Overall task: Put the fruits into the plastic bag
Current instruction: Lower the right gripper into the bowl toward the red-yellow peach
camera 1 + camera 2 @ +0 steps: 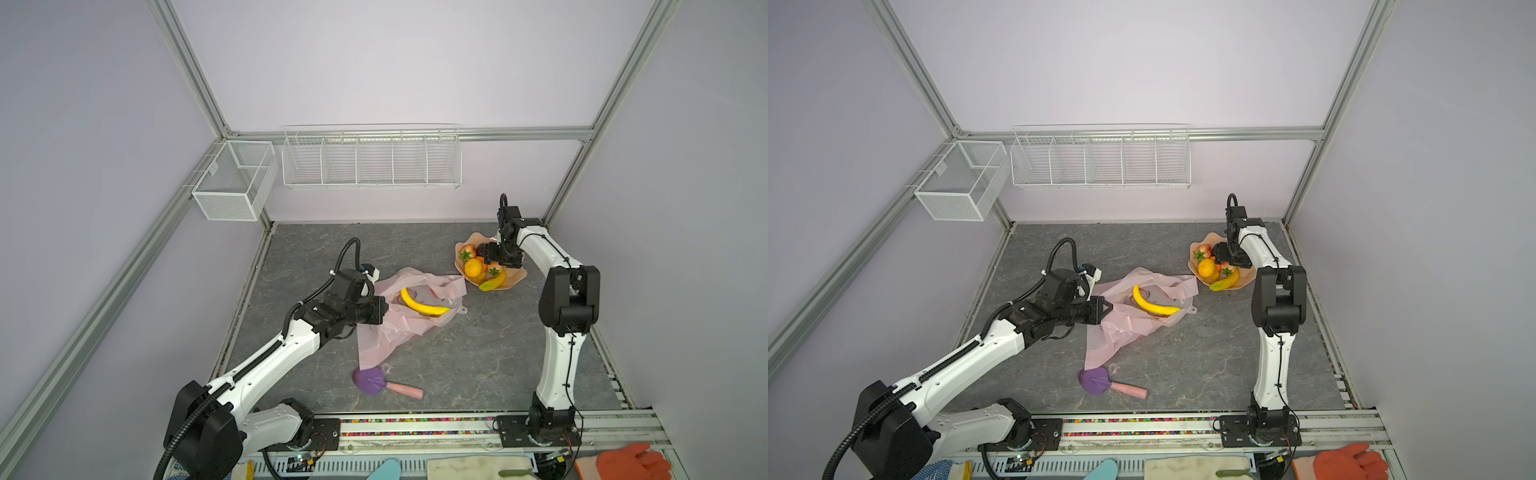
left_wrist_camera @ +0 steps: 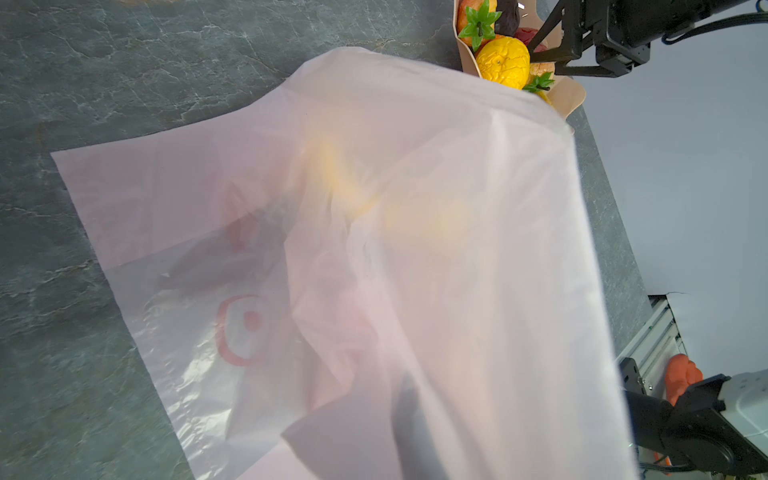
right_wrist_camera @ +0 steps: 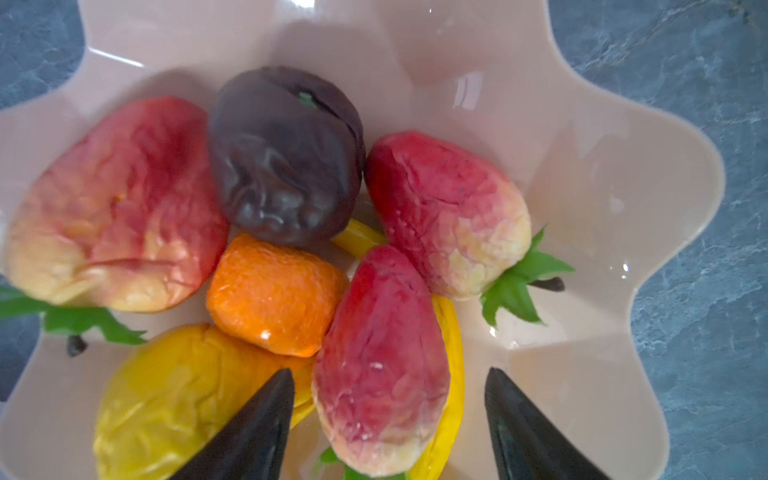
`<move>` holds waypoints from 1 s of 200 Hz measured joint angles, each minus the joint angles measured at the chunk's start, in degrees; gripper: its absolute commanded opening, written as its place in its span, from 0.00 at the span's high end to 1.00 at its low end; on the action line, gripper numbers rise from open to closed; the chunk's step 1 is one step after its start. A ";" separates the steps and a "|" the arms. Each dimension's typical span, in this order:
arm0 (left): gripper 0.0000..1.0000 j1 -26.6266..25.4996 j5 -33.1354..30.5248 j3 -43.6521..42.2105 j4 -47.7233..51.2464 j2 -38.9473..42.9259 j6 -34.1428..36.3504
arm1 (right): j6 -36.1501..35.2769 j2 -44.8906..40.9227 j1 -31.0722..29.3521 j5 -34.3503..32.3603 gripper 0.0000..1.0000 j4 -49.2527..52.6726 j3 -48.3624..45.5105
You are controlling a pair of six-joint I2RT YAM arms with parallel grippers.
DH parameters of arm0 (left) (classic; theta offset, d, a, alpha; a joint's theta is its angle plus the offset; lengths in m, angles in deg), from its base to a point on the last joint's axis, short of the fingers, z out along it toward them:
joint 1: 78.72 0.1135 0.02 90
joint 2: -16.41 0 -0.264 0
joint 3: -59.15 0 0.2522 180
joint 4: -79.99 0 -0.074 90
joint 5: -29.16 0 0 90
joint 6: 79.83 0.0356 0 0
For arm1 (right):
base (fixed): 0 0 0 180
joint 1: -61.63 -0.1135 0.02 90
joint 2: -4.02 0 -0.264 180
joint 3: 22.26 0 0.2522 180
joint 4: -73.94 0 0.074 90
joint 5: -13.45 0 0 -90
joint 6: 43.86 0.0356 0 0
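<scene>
Bearing surface: grey marble-patterned tabletop (image 1: 478,365), carrying everything.
Bag: thin, crinkly, pale-pink translucent plastic bag (image 1: 374,349), closed end flat on the stone, mouth end raised so fruit can go in.
Bowl: peach-coloured wavy-edged plastic bowl (image 1: 517,277), near the bag's mouth on the right arm's side, holding the waiting fruits together.
Left gripper: left gripper (image 1: 1106,307) at the bag's rim, fingers pinched tight on the film, judged to be holding the mouth up.
Right gripper: right gripper (image 3: 388,372) away from the bag, over the bowl. Its fingers are spread either side of a red, cream-shouldered toy strawberry (image 3: 382,332) with green leaves, gripping nothing yet.
Bagged fruit: long yellow toy banana (image 1: 419,305), within the bag's outline. Its yellow shows through the film in the left wrist view, so it is likely inside.
Strawberry: outside the bag, in the bowl, and judged the next pick.
Also waiting: wrinkled dark purple-brown ball (image 3: 286,153) and small orange (image 3: 274,295), both in the bowl.
</scene>
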 measured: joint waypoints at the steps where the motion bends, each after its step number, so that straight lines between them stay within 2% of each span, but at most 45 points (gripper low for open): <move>1: 1.00 0.00 0.00 0.00 0.00 -0.02 0.00 | -0.02 0.07 0.00 0.00 0.25 0.00 0.09; 50: 1.00 -0.35 0.00 0.00 0.00 0.00 0.00 | 0.09 2.78 0.11 1.09 0.29 -0.66 2.43; 92: 1.00 -0.35 -0.02 0.00 0.09 -0.02 0.02 | 0.66 2.82 0.22 1.25 0.44 -0.59 2.43; 125: 1.00 -0.35 -0.02 0.00 0.22 0.00 0.02 | 0.70 2.82 0.22 1.27 0.60 0.09 2.25; 157: 1.00 -0.35 -0.02 0.00 0.22 0.00 0.11 | 0.85 2.60 0.22 1.25 0.67 0.35 1.14; 175: 1.00 -0.35 -0.02 0.00 0.22 0.00 0.15 | 0.96 1.95 0.22 1.25 0.65 0.55 0.83; 188: 1.00 -0.35 -0.02 0.00 0.22 0.00 0.15 | 1.16 0.98 0.22 1.25 0.54 0.55 0.83; 200: 1.00 -0.35 -0.02 0.00 0.22 0.00 0.15 | 0.92 -0.20 0.22 1.25 0.48 0.66 0.83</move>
